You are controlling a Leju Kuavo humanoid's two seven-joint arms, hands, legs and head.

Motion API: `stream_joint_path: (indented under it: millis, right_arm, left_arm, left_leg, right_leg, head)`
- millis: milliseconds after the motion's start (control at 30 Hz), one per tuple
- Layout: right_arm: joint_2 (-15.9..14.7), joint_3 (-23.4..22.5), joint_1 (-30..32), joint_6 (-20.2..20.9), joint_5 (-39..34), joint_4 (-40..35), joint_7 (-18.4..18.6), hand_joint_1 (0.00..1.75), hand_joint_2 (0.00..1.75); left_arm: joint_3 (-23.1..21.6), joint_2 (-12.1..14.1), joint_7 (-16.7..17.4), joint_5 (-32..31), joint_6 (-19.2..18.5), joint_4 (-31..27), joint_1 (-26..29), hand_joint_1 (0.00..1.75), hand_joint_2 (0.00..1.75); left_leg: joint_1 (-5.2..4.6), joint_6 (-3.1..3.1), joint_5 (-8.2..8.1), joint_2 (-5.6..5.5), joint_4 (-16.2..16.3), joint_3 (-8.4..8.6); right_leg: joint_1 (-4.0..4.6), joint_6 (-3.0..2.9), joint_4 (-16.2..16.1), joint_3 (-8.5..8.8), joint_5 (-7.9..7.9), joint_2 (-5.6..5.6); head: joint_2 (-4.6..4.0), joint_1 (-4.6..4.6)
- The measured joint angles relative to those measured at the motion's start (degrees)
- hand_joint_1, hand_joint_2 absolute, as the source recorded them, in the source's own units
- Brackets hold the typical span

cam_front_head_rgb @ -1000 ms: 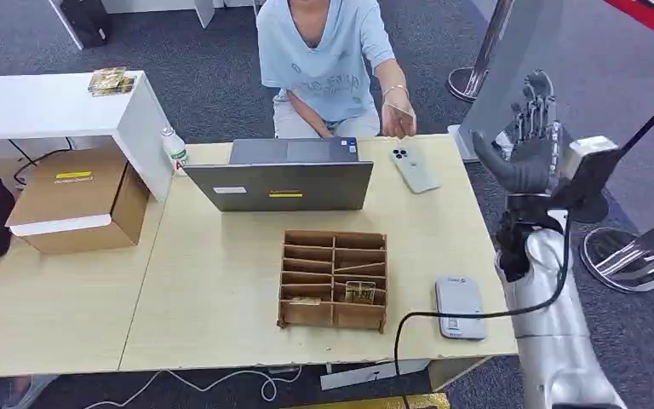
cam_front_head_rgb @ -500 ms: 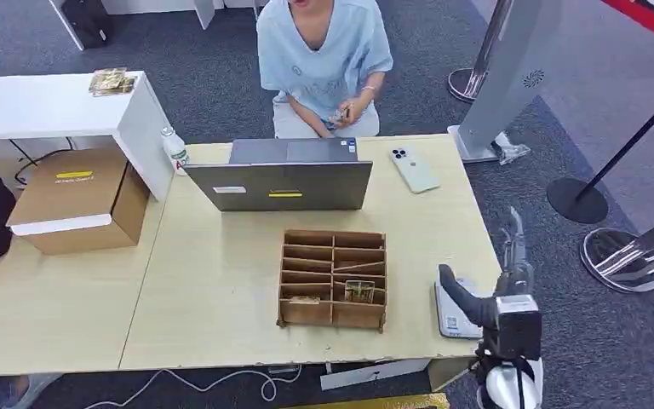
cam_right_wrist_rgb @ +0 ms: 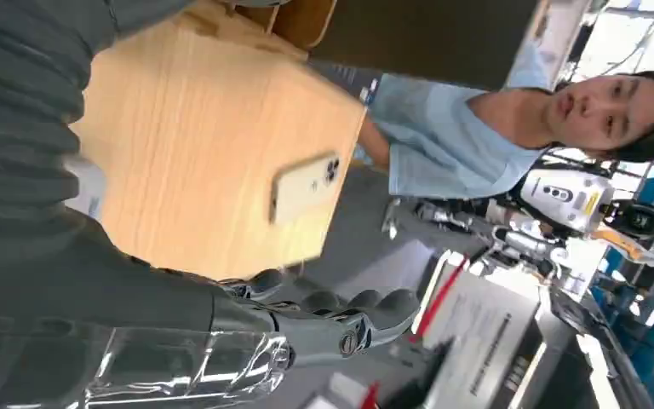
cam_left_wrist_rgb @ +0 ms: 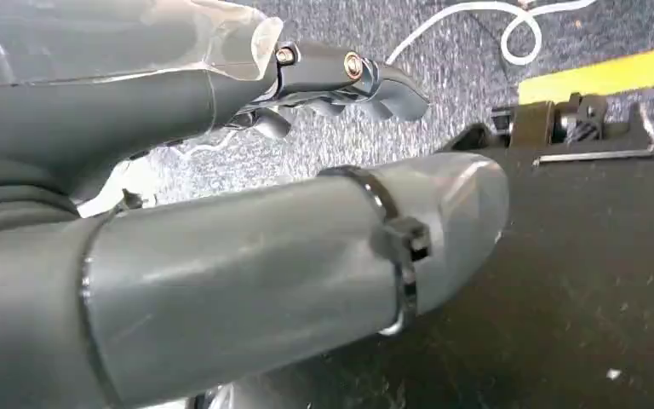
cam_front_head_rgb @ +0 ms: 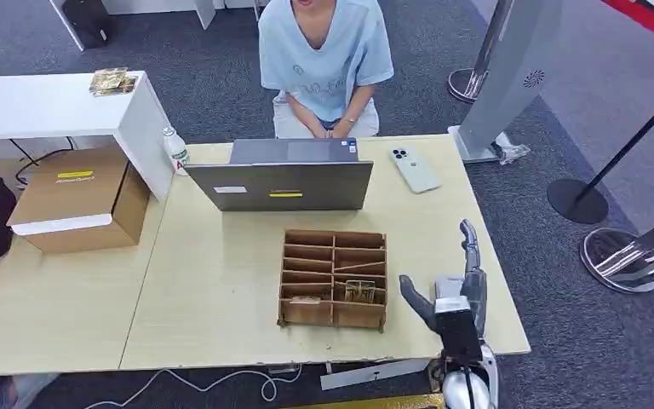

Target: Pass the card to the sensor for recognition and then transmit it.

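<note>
The right hand hovers tilted upward over the grey sensor at the table's near right corner, fingers straight and spread, thumb out toward the wooden organizer; it holds nothing. A card sits in a compartment of that organizer, just beside the thumb, not touching. The left hand hangs over the carpet, fingers open and extended.
</note>
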Motion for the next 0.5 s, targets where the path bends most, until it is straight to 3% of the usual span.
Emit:
stream_joint_path:
  millis: [67, 233, 500]
  right_arm:
    - [0.1, 0.5, -0.2, -2.9, 9.2, 0.1, 3.2, 0.0, 1.75]
    - [1.5, 1.9, -0.8, -5.5, 32.3, 0.0, 11.2, 0.0, 1.75]
    - [2.9, 1.7, -2.6, -5.9, 42.0, -0.5, 18.5, 0.0, 1.75]
  left_arm:
    - [0.0, -0.1, 0.2, 0.0, 0.5, 0.0, 0.0, 0.0, 0.0]
    - [-1.7, -0.2, 2.3, 0.0, 1.1, 0.0, -0.4, 0.0, 0.0]
    - [-4.9, -1.2, 2.9, 0.0, 1.1, 0.0, -0.9, 0.0, 0.0]
  left_leg:
    - [0.0, 0.0, 0.0, 0.0, 0.0, 0.01]
    - [0.01, 0.0, 0.0, 0.02, 0.0, 0.01]
    - [-0.02, -0.05, 0.05, -0.02, 0.0, 0.03]
  right_leg:
    - [0.0, 0.0, 0.0, 0.0, 0.0, 0.0]
    - [0.01, 0.0, 0.0, -0.01, 0.0, 0.02]
    - [-0.03, 0.0, 0.0, 0.0, 0.01, -0.02]
  head:
    - [0.0, 0.0]
    - [0.0, 0.0]
    - [0.0, 0.02]
